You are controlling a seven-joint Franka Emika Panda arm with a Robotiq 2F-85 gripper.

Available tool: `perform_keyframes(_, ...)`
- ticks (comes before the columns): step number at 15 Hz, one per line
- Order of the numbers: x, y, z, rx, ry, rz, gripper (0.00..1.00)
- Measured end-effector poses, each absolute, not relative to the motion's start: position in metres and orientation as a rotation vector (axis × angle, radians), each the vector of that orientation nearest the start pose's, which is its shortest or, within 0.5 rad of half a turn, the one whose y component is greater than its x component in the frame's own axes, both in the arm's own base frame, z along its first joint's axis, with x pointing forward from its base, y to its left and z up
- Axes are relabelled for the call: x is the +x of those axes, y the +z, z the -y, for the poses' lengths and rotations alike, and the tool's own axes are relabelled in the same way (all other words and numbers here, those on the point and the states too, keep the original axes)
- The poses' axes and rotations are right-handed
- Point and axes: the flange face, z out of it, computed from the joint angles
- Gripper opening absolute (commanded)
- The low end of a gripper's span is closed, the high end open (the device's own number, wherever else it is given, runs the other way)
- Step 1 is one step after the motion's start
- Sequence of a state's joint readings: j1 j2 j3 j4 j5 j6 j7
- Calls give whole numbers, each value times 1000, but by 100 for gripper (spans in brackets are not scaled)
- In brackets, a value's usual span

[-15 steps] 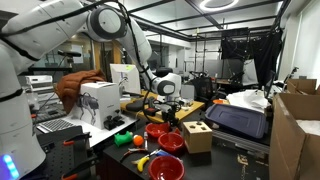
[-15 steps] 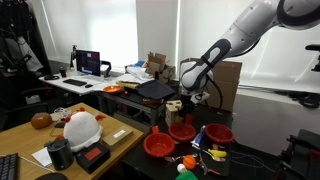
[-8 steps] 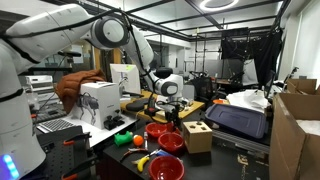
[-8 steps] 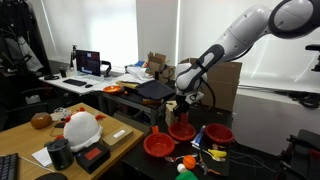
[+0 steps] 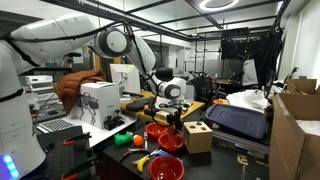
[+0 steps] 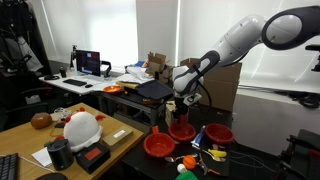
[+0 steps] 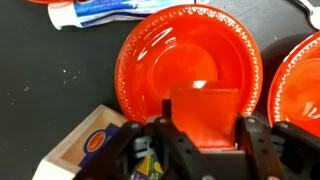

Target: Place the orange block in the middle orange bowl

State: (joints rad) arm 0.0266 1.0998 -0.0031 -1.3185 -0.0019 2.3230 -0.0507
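The orange block [image 7: 205, 112] is grasped between the two fingers of the end effector [image 7: 205, 132], which is clenched on it. In the wrist view the block is held over the middle orange bowl [image 7: 165, 50], near the lower part of its rim. A second orange bowl [image 7: 302, 85] is seen just beside it. A tube with red, white and blue print [image 7: 100, 12] is laid on the dark tabletop [image 7: 40, 75] beyond the bowl. A small carton [image 7: 88, 140] is placed near the bowl's rim.
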Motion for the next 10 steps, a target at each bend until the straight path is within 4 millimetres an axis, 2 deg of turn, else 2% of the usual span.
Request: perform_keyframes(10,715,18,-19,-3128,250,134,26)
